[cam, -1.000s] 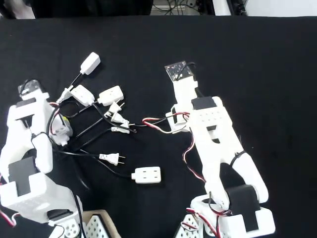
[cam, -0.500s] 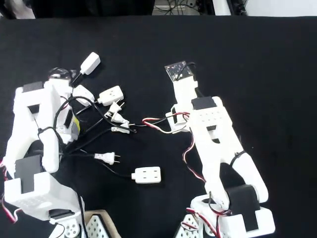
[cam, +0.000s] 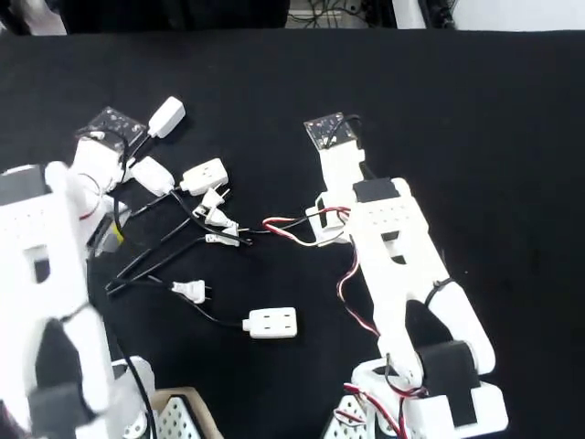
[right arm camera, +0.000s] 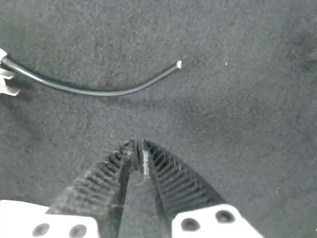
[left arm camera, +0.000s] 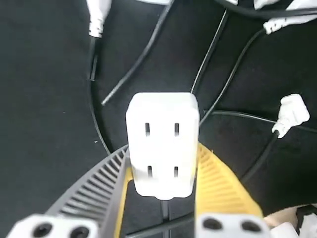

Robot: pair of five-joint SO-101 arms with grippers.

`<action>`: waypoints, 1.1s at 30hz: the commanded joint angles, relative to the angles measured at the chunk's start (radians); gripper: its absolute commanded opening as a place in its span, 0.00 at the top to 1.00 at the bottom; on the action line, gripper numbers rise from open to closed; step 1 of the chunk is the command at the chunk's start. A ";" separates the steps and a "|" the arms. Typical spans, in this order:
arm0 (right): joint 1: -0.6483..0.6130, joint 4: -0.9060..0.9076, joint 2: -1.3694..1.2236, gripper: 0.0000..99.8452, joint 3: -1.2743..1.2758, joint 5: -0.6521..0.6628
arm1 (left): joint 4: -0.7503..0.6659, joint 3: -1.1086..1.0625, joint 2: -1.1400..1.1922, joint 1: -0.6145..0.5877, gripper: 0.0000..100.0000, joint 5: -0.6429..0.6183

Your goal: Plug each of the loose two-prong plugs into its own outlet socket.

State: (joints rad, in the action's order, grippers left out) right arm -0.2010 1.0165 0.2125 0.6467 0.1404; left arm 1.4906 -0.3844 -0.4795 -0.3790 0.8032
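1. Black cloth covers the table, and two white arms stand on it side by side.
2. Counting outlet sockets in the high view gives four white ones lying on the cloth. The far socket is alone, and the second socket and third socket lie close together. The near socket is well apart from them, towards the arm bases.
3. Four loose two-prong plugs show there, each on a black cord. Three bunch up just beside the paired sockets: the first plug, the middle plug and the lower plug. The lone plug lies between that bunch and the near socket.
4. The left gripper is clamped on a held socket, with the grey finger and the yellow finger pressing its two sides. The face of this socket is turned to the wrist camera and carries two pairs of slots, four in all. I cannot tell whether it is one of the four counted above.
5. One more white plug, the side plug, lies on the cloth beyond the held socket in the left wrist view, among black cords.
6. The right gripper is clenched on nothing, its jaws pressed together over bare cloth.
7. A single black cord end curves across the cloth near those jaws without touching them.
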 commanded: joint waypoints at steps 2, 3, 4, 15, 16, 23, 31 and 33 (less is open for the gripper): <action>0.025 -0.017 0.010 0.99 -0.012 0.006 | -0.058 -0.016 -0.207 -0.015 0.92 -0.081; 0.025 -0.017 0.010 0.99 -0.012 0.006 | -0.066 -0.015 -0.233 -0.016 0.92 -0.098; 0.025 -0.017 0.010 0.99 -0.012 0.006 | -0.069 -0.010 -0.261 -0.016 0.92 -0.112; 0.025 -0.017 0.010 0.99 -0.012 0.006 | -0.083 0.280 -0.249 -0.208 0.92 -0.193; 0.025 -0.017 0.010 0.99 -0.012 0.006 | -0.081 0.321 -0.222 -0.232 0.92 -0.192; 0.025 -0.017 0.010 0.99 -0.012 0.006 | 0.114 0.627 0.000 -0.309 0.92 -0.103; 0.021 -0.017 0.010 0.99 -0.010 0.025 | 0.270 0.433 -0.005 -0.288 0.92 0.213; 0.017 -0.017 0.010 0.99 -0.008 0.083 | 0.265 0.283 -0.046 -0.286 0.92 0.315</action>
State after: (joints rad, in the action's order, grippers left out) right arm -0.2010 1.0165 0.2125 0.6467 0.1665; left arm 1.7515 0.0744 -0.4672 -0.6797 0.9797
